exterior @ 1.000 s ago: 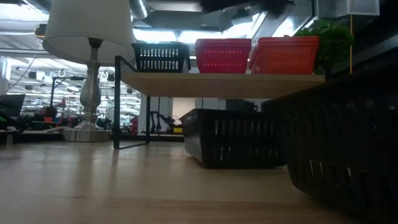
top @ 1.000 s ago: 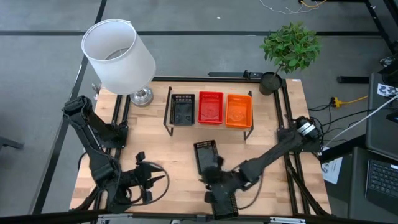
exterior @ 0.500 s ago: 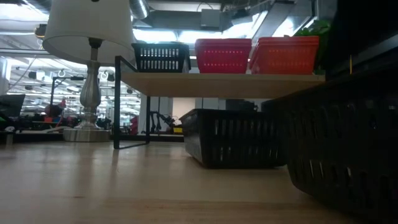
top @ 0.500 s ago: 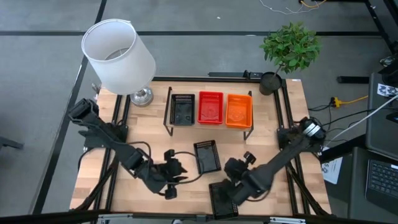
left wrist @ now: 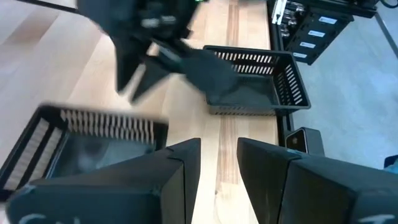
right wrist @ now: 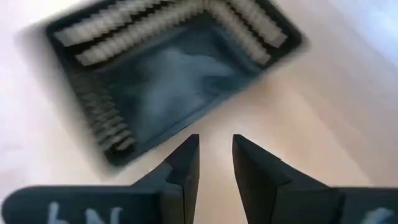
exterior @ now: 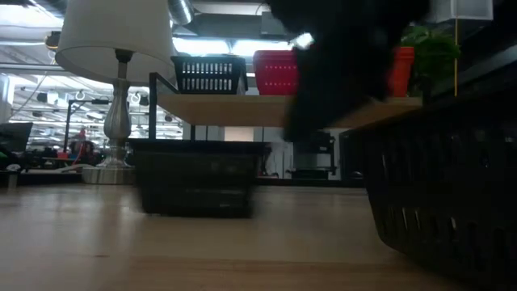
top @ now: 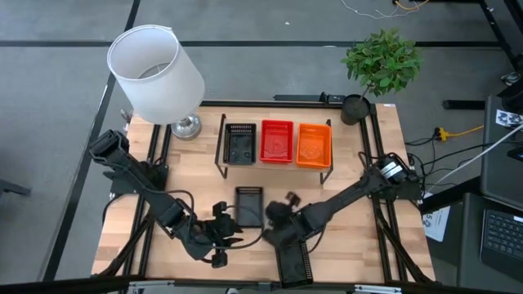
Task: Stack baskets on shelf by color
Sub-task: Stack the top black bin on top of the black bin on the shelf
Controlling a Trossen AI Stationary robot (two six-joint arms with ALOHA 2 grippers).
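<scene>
Three mesh-sided plastic baskets (top: 276, 144) sit on the light-wood shelf (top: 221, 149). Two black baskets (top: 248, 205) lie on the tabletop. Left gripper (top: 231, 237) and right gripper (top: 272, 214), fingers narrowly parted, flank one.

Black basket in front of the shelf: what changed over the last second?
The black basket slid left along the table. The right gripper swung left, beside it; the left gripper came in from the table's near left corner. Neither holds it. The shelf, its three stacks and the second loose basket stayed put.
</scene>
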